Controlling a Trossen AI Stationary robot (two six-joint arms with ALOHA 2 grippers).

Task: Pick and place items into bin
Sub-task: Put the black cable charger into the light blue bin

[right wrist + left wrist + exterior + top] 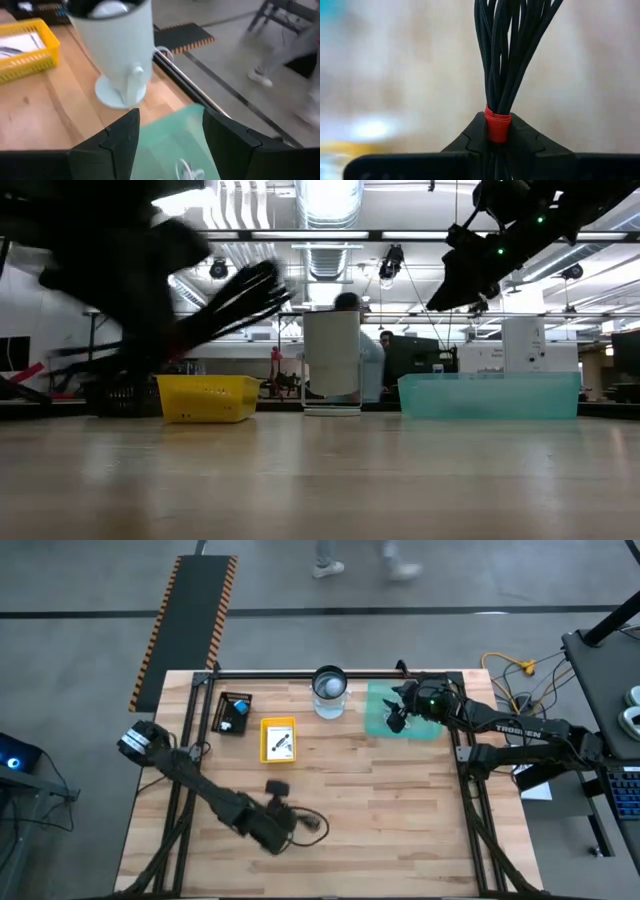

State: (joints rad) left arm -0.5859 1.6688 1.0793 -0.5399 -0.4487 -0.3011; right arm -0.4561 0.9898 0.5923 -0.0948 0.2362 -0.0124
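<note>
Two grippers at work: left gripper [498, 145] near the front of the table, right gripper [170, 135] over the far right corner.
Left gripper state: fingers pressed together on the black cable coil [512, 50], pinching it right at the red tie [497, 125].
Left gripper place: in the high view it sits low and centre-left [285, 830], with the coil's loops [312, 825] trailing to its right, just above or on the wood; I cannot tell which.
Right gripper state: fingers spread apart, nothing between them.
Right gripper place: hovering above the teal bin [385, 708], at its left end in the high view [397, 720].
Bin contents: a thin white cable [187, 170] lies inside the teal bin [170, 130].
Neighbours: white cup [330, 690] just left of the bin; yellow tray [279, 739] further left holding a white card; a dark card or box [233, 712] left of that.
Handling, coil: light and floppy; loops will sag and swing, so the tie is the sound grip point, bundling every strand.
Risk: judged, dangling loops could snag on the tray or cup en route to the bin.
Table: bare wood [400, 810] between coil and bin.
</note>
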